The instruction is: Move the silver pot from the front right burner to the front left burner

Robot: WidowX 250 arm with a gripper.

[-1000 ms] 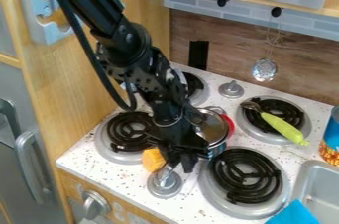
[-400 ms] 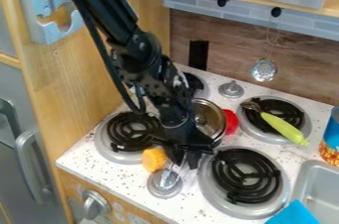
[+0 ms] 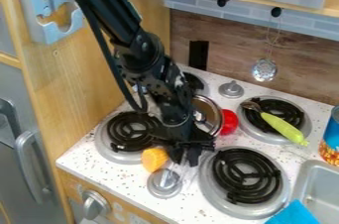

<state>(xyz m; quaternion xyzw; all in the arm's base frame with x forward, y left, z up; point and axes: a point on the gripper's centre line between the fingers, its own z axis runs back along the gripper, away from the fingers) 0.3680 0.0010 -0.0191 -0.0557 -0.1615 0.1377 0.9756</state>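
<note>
At the near edge, a front control knob [image 3: 96, 204] sits low on the left and a blue cloth [image 3: 296, 214] lies at the near side of the grey sink [image 3: 316, 182]. Just behind, 1 silver counter knob [image 3: 164, 183] stands on the speckled stovetop [image 3: 126, 178], left of the near right burner [image 3: 246, 175]. The black gripper [image 3: 184, 158] hangs between that burner and an orange piece [image 3: 154, 159]; whether it is open, closed or gripping something cannot be told. The round metal piece [image 3: 210, 110], a lid or pan, stands tilted just behind and to the right of the gripper, partly hidden by the arm, with a red object [image 3: 228, 122] beside it. The near left burner [image 3: 132, 132] is at the left. Farther right, a green-handled spoon [image 3: 281, 127] lies across the far right burner [image 3: 275, 109]. At the back are 1 more counter knob [image 3: 231, 89] and a hanging perforated ladle [image 3: 264, 70].
</note>
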